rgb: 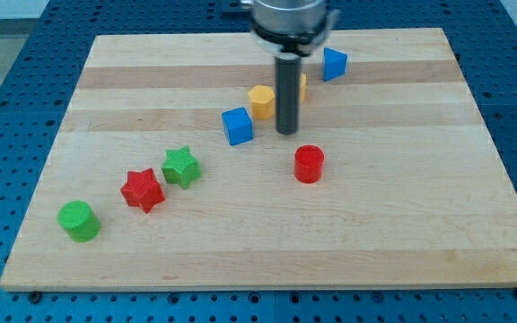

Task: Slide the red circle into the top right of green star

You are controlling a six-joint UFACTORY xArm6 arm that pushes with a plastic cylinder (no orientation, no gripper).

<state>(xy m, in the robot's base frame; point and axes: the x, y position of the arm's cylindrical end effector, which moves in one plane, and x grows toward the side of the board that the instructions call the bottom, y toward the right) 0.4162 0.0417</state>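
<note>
The red circle (309, 164) sits near the middle of the wooden board. The green star (180, 167) lies well to its left, with a red star (143, 190) close to its lower left side. My tip (286, 133) is just above and slightly left of the red circle, a small gap apart from it. The tip stands between the blue cube (238, 126) on its left and the red circle below.
A yellow hexagon (261, 101) sits up and left of the tip. Another yellow block (302, 87) is mostly hidden behind the rod. A blue block (334, 64) lies near the top. A green circle (79, 221) sits at the lower left.
</note>
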